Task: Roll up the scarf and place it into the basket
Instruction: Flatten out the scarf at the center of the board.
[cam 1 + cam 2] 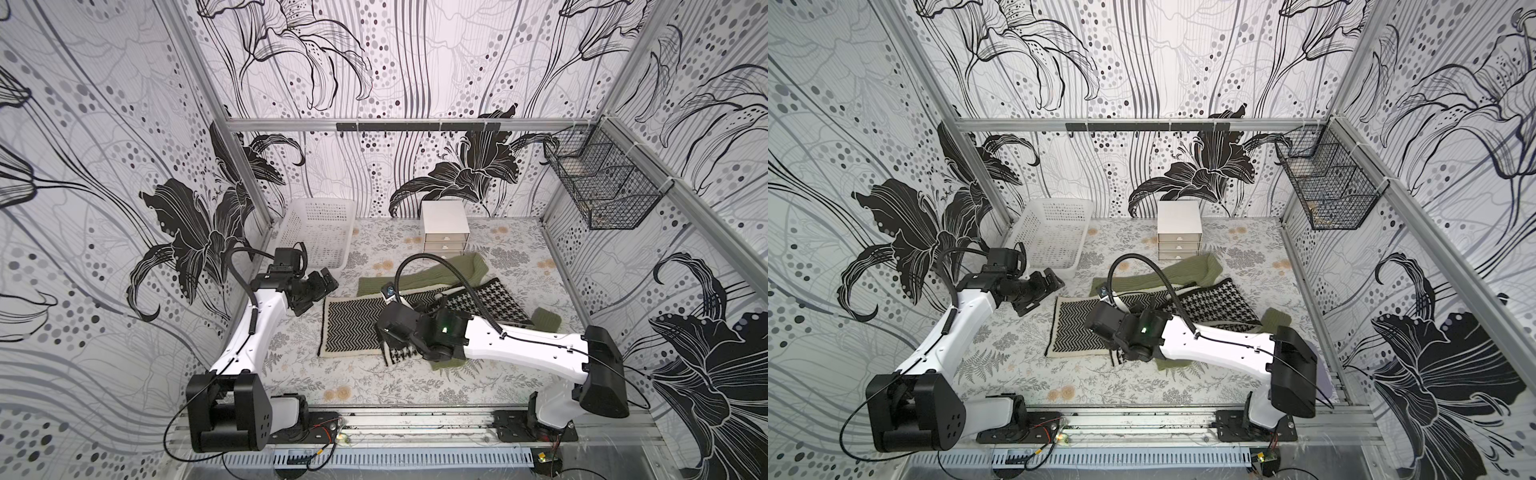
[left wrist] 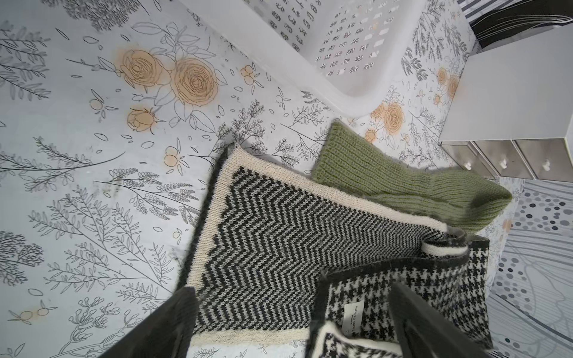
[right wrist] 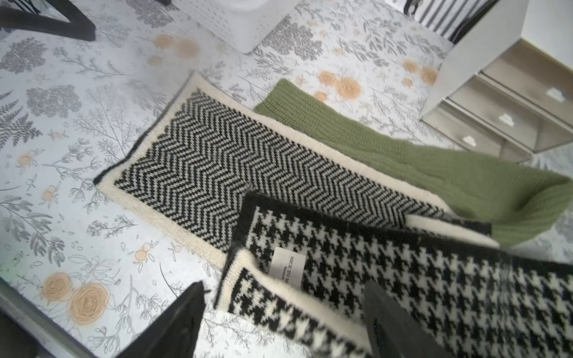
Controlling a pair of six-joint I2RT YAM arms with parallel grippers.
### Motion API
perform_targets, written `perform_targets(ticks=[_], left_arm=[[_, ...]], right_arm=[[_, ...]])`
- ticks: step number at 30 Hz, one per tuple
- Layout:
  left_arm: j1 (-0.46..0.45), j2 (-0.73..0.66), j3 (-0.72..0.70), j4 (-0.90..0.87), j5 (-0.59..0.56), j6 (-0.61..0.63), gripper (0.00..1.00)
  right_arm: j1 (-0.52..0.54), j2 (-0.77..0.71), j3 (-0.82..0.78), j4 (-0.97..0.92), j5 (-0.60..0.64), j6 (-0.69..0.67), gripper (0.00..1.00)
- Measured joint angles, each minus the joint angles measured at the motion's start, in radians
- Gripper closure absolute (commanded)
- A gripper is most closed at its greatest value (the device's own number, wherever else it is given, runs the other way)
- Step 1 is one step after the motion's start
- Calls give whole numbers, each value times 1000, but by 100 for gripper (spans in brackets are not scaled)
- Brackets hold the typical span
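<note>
The black-and-white scarf (image 1: 353, 328) lies flat mid-table, herringbone at one end (image 3: 217, 167) and houndstooth (image 1: 494, 303) further along, with a folded-over houndstooth end (image 3: 279, 307) carrying a white label. My right gripper (image 3: 285, 322) is open well above that folded end, which lies loose below its fingers; in both top views it (image 1: 384, 338) (image 1: 1100, 332) sits over the scarf's near edge. My left gripper (image 1: 318, 293) (image 2: 291, 322) is open and empty above the herringbone end. The white perforated basket (image 1: 291, 232) (image 1: 1025, 224) stands empty at the back left.
A green knitted scarf (image 1: 436, 274) (image 2: 403, 176) lies behind the patterned one, partly under it. A small white drawer unit (image 1: 444, 226) stands at the back centre. A black wire basket (image 1: 598, 183) hangs on the right wall. Patterned walls enclose the table.
</note>
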Motion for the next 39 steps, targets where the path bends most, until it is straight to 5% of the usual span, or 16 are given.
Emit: perform_targets(ticks=[3,9,13,21,24,27,30,39], left_arm=[[-53,14,-22,22,6,-23,1],[-336,117,-48,115,24,-140,1],[-492,177,-95,167,18,-266,12],[-718,179,-183,210,-37,-526,15],[-773,187,-227,263,-31,-610,31],[-801,237,-241,321,-27,-684,82],[-821,274,-240,372,-23,-729,99],[-833,129,-71,223,-116,-686,100]], right_arm=[[-84,-98,-27,-3,19,6,14],[-362,-143,-49,46,-42,-58,17],[-426,-119,-132,65,-97,-92,20],[-515,-178,-301,68,-148,-107,20],[-530,-215,-323,71,-152,-111,20],[-538,-245,-332,72,-151,-113,20],[-544,-270,-341,74,-151,-121,20],[-562,-303,-376,79,-150,-133,20]])
